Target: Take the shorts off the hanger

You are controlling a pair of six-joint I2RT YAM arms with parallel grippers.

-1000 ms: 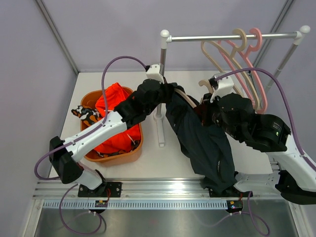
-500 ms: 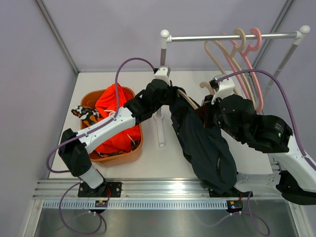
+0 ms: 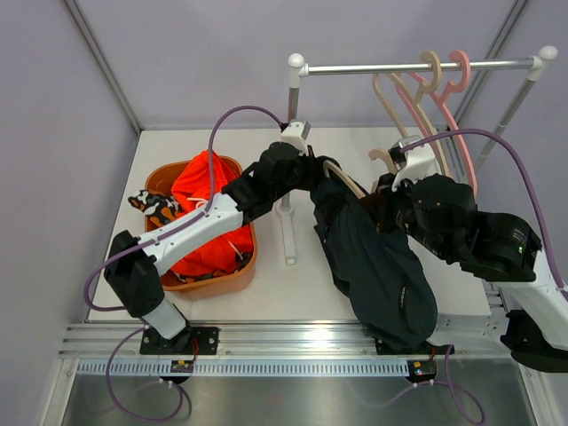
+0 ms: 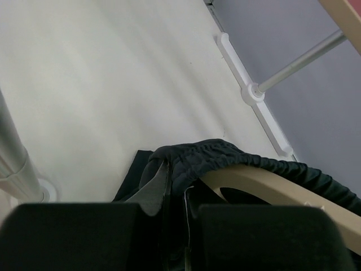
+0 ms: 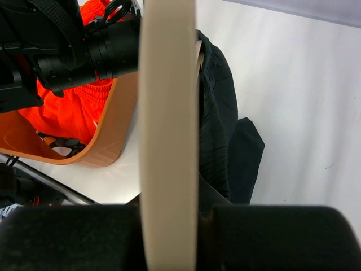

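Since the earlier frames the hanger and the navy shorts have shifted right, away from the post. The right arm has drawn back with them, and the left arm is stretched further out. The navy shorts drape from the hanger down to the near edge of the surface — bare surface lies between them and the basket. The basket holds the orange shorts, with the camouflage shorts over its left rim. Left gripper: fingers pressed together, pinching the navy waistband where it wraps the hanger's end. Right gripper: clamped on the hanger's beige arm — spare hangers hang on the rail behind.
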